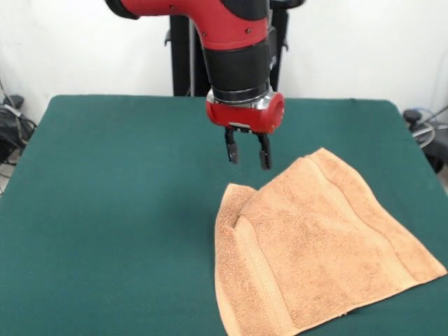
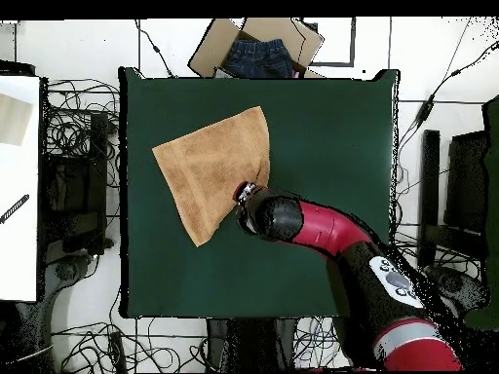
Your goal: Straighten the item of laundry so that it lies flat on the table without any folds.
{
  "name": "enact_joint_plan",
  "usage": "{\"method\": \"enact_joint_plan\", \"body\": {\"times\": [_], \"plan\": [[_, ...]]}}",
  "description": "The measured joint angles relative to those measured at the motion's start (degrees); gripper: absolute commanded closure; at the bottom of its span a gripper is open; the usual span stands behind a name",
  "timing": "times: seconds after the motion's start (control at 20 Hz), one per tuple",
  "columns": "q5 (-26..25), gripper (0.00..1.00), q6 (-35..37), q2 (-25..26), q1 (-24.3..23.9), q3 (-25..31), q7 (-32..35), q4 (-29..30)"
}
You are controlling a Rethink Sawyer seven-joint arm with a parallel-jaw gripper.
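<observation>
- Overhead, the Sawyer arm's gripper [image 1: 247, 153] hangs above the dark green table [image 1: 112, 210], its two black fingers parted and holding nothing.
- Below and just beside it lies the orange-tan terry towel [image 1: 322, 245], spread across the table's near right part in the front view, its far corner close under the fingertips.
- One side of the towel is doubled over: a folded flap [image 1: 234, 210] runs along the left edge in the front view, so the cloth is not yet flat.
- By the look of it, the step in hand is the approach to a grasp; the work of straightening is still ahead.
- The next move would likely call for a descent onto the folded layer only, pinching the top flap and drawing it outward without dragging the whole towel.
- A cardboard box [image 2: 210, 49] holding dark denim sits beyond the table's edge in the overhead view.
- No brand, label or writing is legible on towel, table or box; a pale marking on the arm [image 2: 395, 280] cannot be read.
</observation>
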Motion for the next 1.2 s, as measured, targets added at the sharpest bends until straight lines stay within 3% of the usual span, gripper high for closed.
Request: {"method": "enact_joint_plan", "body": {"times": [0.4,0.6,0.95,1.2], "plan": [[-0.4,0.0,-0.3,3.6,2.1,-0.6,0.0,-1.6],[-0.4,0.0,-0.4,5.3,6.6,-0.9,0.0,-3.7],[-0.4,0.0,-0.9,6.6,10.7,-0.9,0.0,-5.0],[-0.4,0.0,-1.1,6.3,11.1,-0.9,0.0,-4.9]]}}
